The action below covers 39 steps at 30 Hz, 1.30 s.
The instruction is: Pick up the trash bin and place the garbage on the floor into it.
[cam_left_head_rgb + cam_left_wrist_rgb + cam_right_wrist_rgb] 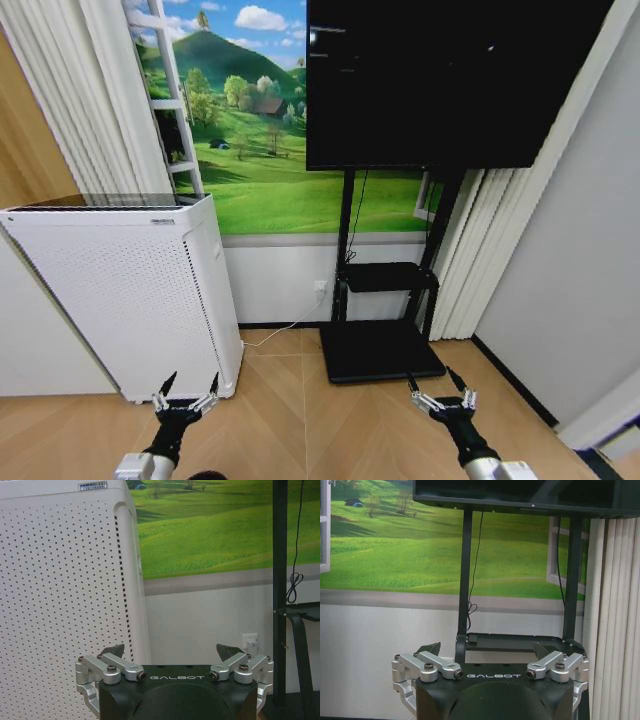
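A black screen (450, 80) on its stand faces the robot, with a white perforated appliance (130, 290) to the left on the wood floor (300, 420). Left gripper (187, 385) and right gripper (435, 381) hang low, jaws apart, empty. Bin and garbage: location cannot be told.

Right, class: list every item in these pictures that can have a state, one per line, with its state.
Left gripper: open, empty, low beside the tall white perforated box unit.
Right gripper: open, empty, low before the black stand.
Large black flat screen: dark, on the stand.
White box unit: upright on the floor.
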### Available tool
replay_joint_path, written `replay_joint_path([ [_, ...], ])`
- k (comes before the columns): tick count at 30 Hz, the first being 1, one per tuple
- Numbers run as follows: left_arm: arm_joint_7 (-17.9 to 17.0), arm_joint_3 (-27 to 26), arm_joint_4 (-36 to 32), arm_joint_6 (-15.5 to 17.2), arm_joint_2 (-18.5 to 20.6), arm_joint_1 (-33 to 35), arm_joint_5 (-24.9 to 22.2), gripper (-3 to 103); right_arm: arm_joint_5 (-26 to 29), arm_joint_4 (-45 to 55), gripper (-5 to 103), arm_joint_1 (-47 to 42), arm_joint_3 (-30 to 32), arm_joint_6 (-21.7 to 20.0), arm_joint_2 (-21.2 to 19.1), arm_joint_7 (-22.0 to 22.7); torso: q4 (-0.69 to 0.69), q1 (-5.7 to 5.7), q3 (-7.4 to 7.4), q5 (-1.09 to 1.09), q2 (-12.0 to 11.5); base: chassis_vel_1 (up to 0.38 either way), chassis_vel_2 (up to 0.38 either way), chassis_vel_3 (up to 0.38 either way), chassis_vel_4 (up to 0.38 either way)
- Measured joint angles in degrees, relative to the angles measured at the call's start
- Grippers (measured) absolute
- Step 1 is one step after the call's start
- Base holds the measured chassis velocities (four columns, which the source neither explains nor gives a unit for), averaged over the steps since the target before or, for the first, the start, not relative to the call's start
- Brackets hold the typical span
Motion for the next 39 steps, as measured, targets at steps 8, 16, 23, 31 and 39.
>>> replay_joint_path([
  [8,0.0,0.0,0.0,0.0,0.0,0.0,0.0,100,0.0,0.0,100,0.0,0.0,0.0,0.0,0.0,0.00,0.92,1.20,0.00,2.1,0.000,0.000,0.000,0.000],
  [16,0.0,0.0,0.0,0.0,0.0,0.0,0.0,100,0.0,0.0,100,0.0,0.0,0.0,0.0,0.0,0.00,1.71,2.17,0.00,3.9,0.000,0.000,0.000,0.000],
  [23,0.0,0.0,0.0,0.0,0.0,0.0,0.0,100,0.0,0.0,100,0.0,0.0,0.0,0.0,0.0,0.00,1.83,2.26,0.00,4.1,0.000,0.000,0.000,0.000],
  [31,0.0,0.0,0.0,0.0,0.0,0.0,0.0,100,0.0,0.0,100,0.0,0.0,0.0,0.0,0.0,0.00,1.76,2.14,0.00,3.9,0.005,-0.011,-0.009,0.006],
  [39,0.0,0.0,0.0,0.0,0.0,0.0,0.0,100,0.0,0.0,100,0.0,0.0,0.0,0.0,0.0,0.01,1.67,2.04,-0.01,3.7,0.126,-0.127,-0.149,0.125],
])
